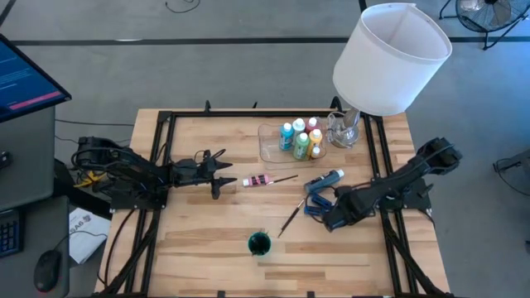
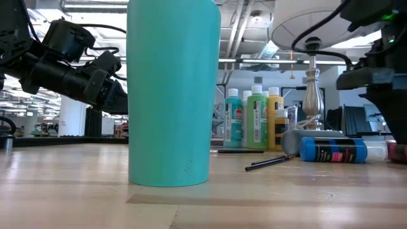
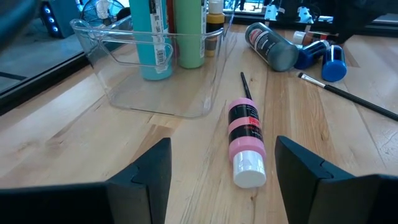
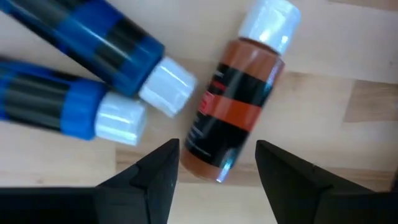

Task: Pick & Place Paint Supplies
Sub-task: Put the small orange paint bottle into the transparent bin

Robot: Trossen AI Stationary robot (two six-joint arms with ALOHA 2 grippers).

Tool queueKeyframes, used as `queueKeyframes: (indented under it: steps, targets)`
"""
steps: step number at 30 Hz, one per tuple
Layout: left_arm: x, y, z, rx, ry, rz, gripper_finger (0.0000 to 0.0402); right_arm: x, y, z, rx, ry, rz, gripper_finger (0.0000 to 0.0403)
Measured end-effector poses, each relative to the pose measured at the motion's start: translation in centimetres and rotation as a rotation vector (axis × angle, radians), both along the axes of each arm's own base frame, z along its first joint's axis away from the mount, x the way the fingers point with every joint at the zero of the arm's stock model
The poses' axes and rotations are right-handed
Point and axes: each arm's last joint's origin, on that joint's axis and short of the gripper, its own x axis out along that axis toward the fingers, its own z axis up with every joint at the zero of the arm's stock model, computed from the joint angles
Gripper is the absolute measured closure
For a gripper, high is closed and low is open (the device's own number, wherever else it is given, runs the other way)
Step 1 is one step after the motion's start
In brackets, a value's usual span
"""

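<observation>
The right claw (image 4: 214, 165) hangs open directly above the red bottle (image 4: 233, 106), which lies flat near the bench's right edge; its long axis runs away between the fingers, with two blue bottles (image 4: 93, 46) beside it.

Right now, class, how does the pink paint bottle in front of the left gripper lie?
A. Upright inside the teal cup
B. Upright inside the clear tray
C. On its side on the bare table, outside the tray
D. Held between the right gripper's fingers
C: the pink paint bottle lies flat on the wooden table, its white cap pointing at the left gripper, with the clear tray beside it and nothing gripping it.
</observation>
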Motion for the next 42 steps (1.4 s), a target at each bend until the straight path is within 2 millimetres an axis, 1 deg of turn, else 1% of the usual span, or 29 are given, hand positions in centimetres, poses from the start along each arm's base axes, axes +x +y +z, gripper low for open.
queueKeyframes:
  steps: [5, 15, 17, 22, 25, 32, 36, 39, 42]
  targets:
    - [0.0, 0.0, 0.0, 0.000, -0.001, 0.000, 0.0215, 0.4, -0.5, 0.0, 0.003, -0.018, -0.021, 0.0194]
    - [0.0, 0.0, 0.0, 0.000, -0.001, 0.000, 0.0215, 0.4, -0.7, 0.0, 0.000, -0.009, -0.031, 0.0198]
    - [0.0, 0.0, 0.0, 0.000, -0.001, 0.000, 0.0215, 0.2, -0.8, -0.4, 0.007, 0.001, -0.032, 0.0201]
    - [0.0, 0.0, 0.0, 0.000, -0.001, 0.000, 0.0215, -0.6, -1.1, -2.1, 0.032, 0.006, -0.038, 0.0211]
    - [0.0, 0.0, 0.0, 0.001, -0.001, 0.000, 0.0215, -0.6, -1.0, -2.4, 0.040, -0.012, -0.036, 0.0220]
    - [0.0, 0.0, 0.1, 0.004, -0.005, 0.000, 0.0215, -0.6, -0.9, -2.4, 0.040, -0.014, -0.023, 0.0241]
    - [0.0, 0.0, 0.1, 0.004, -0.005, 0.000, 0.0215, -0.7, -0.4, -2.3, 0.044, -0.023, 0.008, 0.0259]
    - [0.0, 0.0, 0.1, 0.004, -0.005, 0.000, 0.0215, -0.6, 0.1, -2.0, 0.051, -0.028, 0.074, 0.0273]
    - [0.0, 0.0, 0.1, 0.004, -0.005, 0.000, 0.0215, -0.7, 0.5, -1.3, 0.028, -0.027, 0.088, 0.0280]
